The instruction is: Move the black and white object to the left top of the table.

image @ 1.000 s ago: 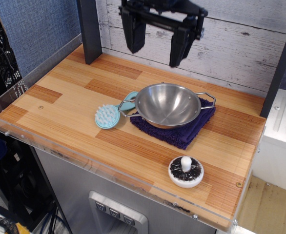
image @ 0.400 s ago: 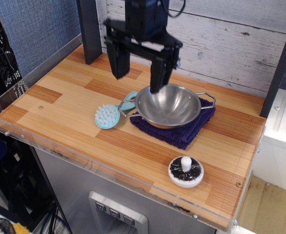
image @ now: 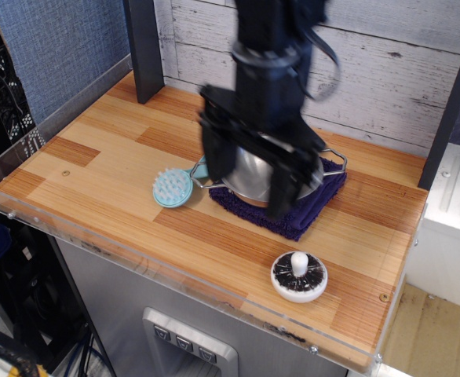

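The black and white object (image: 299,276) is a small round white dish with black bristles and a white centre knob. It sits on the wooden table (image: 96,169) near the front right corner. My gripper (image: 250,187) is open, its two black fingers spread wide, hanging above the table's middle in front of the steel bowl. It is up and to the left of the object, apart from it, and holds nothing.
A steel bowl (image: 250,169) with handles rests on a dark blue cloth (image: 308,208), largely hidden by my arm. A light blue brush (image: 173,187) lies left of the bowl. A dark post (image: 144,47) stands at the back left. A clear acrylic rim (image: 136,251) edges the front.
My gripper has come down and forward from the back wall, across the bowl, toward the front right. It stays open. The objects have not moved.
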Tool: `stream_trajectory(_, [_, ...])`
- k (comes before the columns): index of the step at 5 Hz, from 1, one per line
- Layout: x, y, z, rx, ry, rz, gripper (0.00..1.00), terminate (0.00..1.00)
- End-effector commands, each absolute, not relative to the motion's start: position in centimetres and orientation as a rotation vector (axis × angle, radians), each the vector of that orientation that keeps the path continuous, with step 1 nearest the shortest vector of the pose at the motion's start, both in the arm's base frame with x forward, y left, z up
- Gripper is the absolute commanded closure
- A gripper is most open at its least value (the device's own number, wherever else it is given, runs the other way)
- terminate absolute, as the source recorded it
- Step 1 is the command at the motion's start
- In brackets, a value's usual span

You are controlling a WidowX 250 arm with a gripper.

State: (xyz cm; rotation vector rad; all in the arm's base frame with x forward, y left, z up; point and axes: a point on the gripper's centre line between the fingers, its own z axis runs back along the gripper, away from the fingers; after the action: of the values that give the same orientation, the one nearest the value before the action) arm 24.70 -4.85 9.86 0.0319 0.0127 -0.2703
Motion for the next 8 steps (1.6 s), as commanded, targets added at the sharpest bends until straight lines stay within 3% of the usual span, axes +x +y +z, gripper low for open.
stream_trajectory(1, [24.2,-5.5,6.6,0.054,0.045,-0.283,0.00,0.00])
stream_trajectory(3, [24.7,-7.0,5.0,0.048,0.053,-0.292,0.00,0.00])
stream_trajectory(5, [24.6,-7.7,5.4,0.013,0.013,-0.260,0.00,0.00])
stream_trajectory(8, [25.6,-7.2,1.8,0.047,0.064,-0.258,0.00,0.00])
